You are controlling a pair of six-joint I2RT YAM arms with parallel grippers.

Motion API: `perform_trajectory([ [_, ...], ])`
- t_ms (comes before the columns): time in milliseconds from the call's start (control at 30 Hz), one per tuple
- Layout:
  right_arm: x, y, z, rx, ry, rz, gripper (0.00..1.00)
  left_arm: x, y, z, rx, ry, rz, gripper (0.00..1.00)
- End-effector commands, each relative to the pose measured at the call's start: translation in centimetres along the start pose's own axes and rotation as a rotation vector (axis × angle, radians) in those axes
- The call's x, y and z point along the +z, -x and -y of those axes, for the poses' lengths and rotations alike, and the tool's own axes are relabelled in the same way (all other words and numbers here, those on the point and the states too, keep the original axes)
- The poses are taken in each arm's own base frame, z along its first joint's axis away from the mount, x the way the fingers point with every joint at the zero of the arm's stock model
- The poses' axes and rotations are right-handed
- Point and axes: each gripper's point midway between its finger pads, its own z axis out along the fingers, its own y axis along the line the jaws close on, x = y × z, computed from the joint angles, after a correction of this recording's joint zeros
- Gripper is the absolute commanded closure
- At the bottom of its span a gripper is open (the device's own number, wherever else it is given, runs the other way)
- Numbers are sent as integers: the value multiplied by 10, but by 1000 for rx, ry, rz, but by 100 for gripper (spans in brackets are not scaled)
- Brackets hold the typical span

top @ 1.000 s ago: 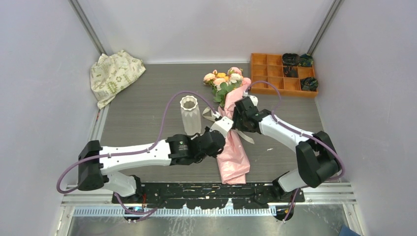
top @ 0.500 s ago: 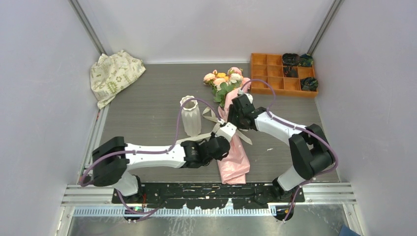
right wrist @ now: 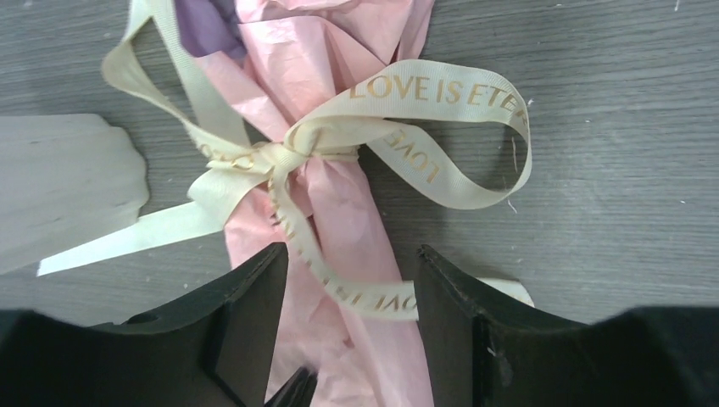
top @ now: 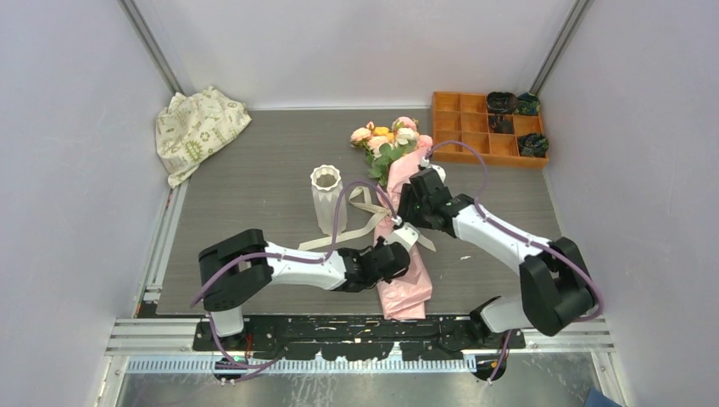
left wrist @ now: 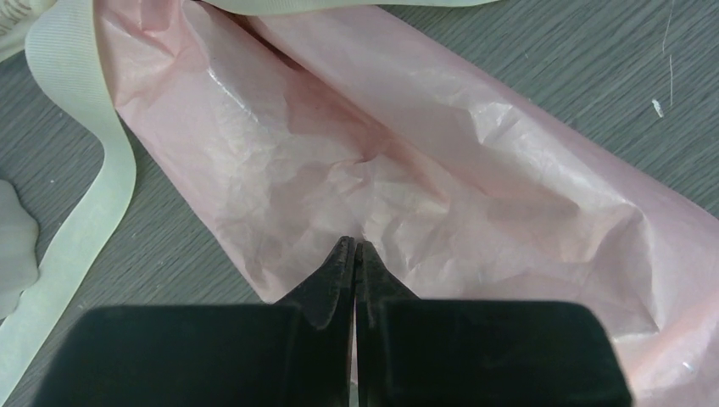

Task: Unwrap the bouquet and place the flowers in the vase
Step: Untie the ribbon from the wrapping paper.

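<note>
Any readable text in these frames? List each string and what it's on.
"LOVE IS ETE" in gold on the cream ribbon tied round the bouquet; the rest curves out of sight.
Other gold lettering on the ribbon's lower loop and tail: "LOVE" again.
Print on the cloth: too small to read.

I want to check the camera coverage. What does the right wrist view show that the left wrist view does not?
Only right wrist: the tied bow with gold lettering, a purple patch, and the open right pincer astride the pink paper. Both: the shut left pincer, tips at the paper; pink paper, ribbon, grey table.
</note>
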Motion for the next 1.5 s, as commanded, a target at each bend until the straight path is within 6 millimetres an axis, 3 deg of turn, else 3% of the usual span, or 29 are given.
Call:
perform_trajectory([
  [0,-22,2,-6,6,45,22,38,9,26,8,-69,-23,79,99],
  [267,-5,-22,5,2,24,-43,38,9,18,4,-74,-11,70,100],
  [400,2,-26,5,14,22,-54,46,4,19,1,-86,-9,77,100],
  [467,2,-23,5,15,20,-46,54,3,19,0,-90,-9,79,100],
  [633,-8,-8,1,16,22,-2,63,7,15,3,-90,-16,68,100],
  [900,-25,15,0,1,-3,64,56,14,13,8,-83,-27,58,100],
  [967,-25,17,1,0,-12,68,64,13,13,8,-83,-26,58,100],
  [1067,-23,19,1,-3,-22,66,95,12,12,7,-81,-25,58,100],
  [1167,-23,19,2,-7,-31,60,99,12,11,7,-84,-27,59,100],
  [1300,-42,38,9,-11,-74,131,99,16,9,12,-84,-44,51,100],
  [1467,-100,89,21,6,-121,282,99,25,8,19,-76,-55,37,100],
])
